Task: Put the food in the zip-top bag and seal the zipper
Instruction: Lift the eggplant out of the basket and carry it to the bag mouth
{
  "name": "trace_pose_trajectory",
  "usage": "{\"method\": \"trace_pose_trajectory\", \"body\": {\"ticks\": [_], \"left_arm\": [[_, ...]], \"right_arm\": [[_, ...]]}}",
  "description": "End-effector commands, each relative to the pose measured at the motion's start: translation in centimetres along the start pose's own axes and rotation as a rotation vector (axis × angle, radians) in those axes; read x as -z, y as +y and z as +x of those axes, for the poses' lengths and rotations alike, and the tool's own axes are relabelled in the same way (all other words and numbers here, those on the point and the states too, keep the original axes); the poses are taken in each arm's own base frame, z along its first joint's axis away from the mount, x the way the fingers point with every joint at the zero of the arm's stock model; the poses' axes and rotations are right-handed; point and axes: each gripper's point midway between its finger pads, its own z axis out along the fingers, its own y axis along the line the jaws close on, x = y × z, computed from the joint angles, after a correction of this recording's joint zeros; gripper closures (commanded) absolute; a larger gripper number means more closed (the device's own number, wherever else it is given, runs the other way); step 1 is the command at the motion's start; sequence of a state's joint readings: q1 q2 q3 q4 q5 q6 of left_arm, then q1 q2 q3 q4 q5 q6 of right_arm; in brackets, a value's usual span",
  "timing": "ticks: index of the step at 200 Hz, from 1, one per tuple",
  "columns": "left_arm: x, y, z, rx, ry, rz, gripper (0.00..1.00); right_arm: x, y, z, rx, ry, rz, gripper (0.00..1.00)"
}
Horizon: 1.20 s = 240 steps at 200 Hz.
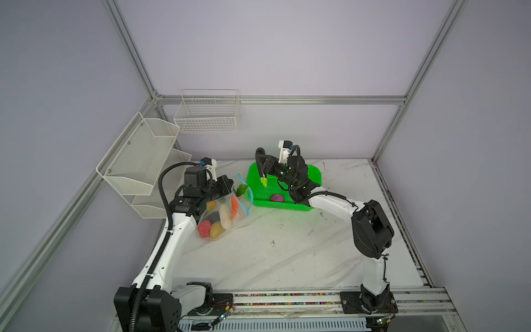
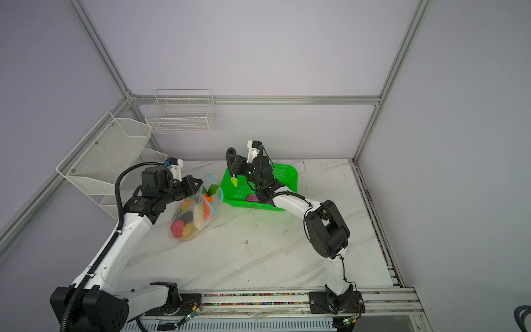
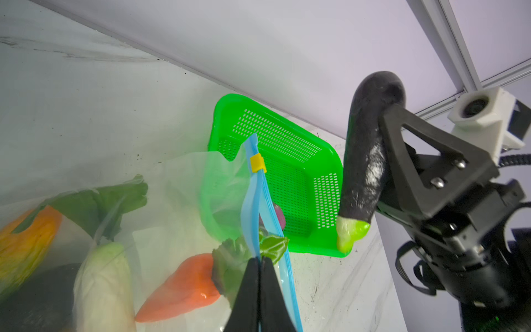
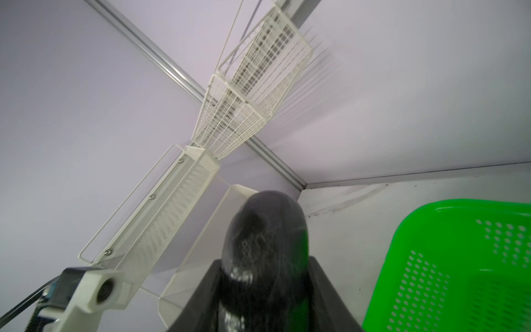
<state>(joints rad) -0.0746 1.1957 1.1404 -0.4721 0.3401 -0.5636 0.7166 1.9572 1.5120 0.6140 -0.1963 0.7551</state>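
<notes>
My right pincer (image 4: 264, 293) clamps the probably light, slick eggplant (image 3: 363, 149) mid-body over the basket's (image 1: 313, 172) edge, likely to swivel, while my left pincer (image 3: 260, 276), closed, pinches the zipper (image 3: 253, 201) of the limp bag (image 3: 178, 184) above the bench (image 1: 287, 244).

- Bright green perforated basket (image 1: 264, 204) sits on the far middle of the table.
- White marbled table (image 1: 287, 253), scuffed and streaked.
- White wire basket (image 1: 207, 115) hangs on the far wall, left of centre.
- White mesh tiered rack (image 1: 138, 161) is mounted on the left wall.
</notes>
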Motion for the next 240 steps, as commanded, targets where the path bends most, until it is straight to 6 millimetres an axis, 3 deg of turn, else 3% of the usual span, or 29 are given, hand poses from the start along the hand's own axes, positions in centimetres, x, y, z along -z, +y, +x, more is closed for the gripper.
{"method": "trace_pose_trajectory", "body": {"ticks": [1,56,103,191,240], "left_arm": [[1.2,-1.9,-1.8,-0.021,-0.062,0.057,1.0],[1.3,-2.1,-1.8,-0.016,-0.065,0.064,1.0],[1.4,-2.1,-1.9,-0.016,-0.069,0.066,1.0],[1.7,-2.2,-2.0,-0.018,-0.075,0.066,1.0],[1.6,-2.2,-2.0,-0.019,-0.076,0.066,1.0]], "right_arm": [[1.0,2.6,-0.2,-0.018,-0.048,-0.059,0.65],[1.2,5.7,2.4,-0.017,-0.043,-0.102,0.64],[0.2,6.3,3.5,-0.025,-0.069,-0.099,0.63],[-0.5,5.1,6.0,-0.042,-0.148,0.039,0.6],[-0.1,5.7,7.4,-0.026,-0.139,0.063,0.56]]}}
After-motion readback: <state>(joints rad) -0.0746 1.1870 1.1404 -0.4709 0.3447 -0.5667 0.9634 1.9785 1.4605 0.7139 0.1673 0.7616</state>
